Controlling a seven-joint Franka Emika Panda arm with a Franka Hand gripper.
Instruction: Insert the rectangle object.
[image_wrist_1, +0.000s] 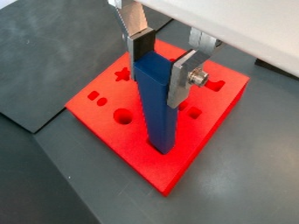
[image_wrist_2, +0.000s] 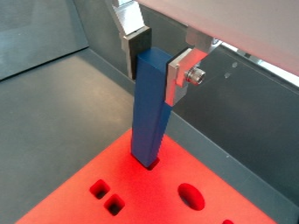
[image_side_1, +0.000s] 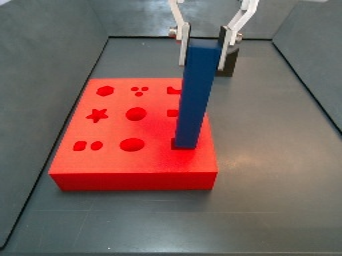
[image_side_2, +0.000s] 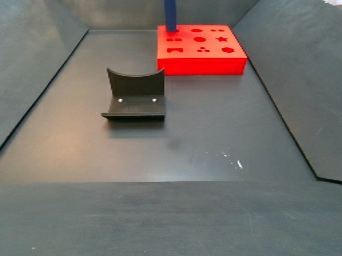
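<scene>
Tall slim blue rectangular bar (image_side_1: 195, 95) stands upright in the red holed board (image_side_1: 107, 170), bottom end in its slot. Our pincer (image_wrist_1: 162, 61) straddles its top, plates pressed on it (clamping). We judge it rigid, light, slick; grip flat faces near top.

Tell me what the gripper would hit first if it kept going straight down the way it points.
The gripper points down with its fingers either side of the blue bar's top; the bar stands upright in the red board. Going down, its fingers would probably press the bar into the board first.

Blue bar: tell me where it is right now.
The blue bar stands upright with its foot in a hole near a corner of the red board, its top between the fingers of the gripper.
</scene>
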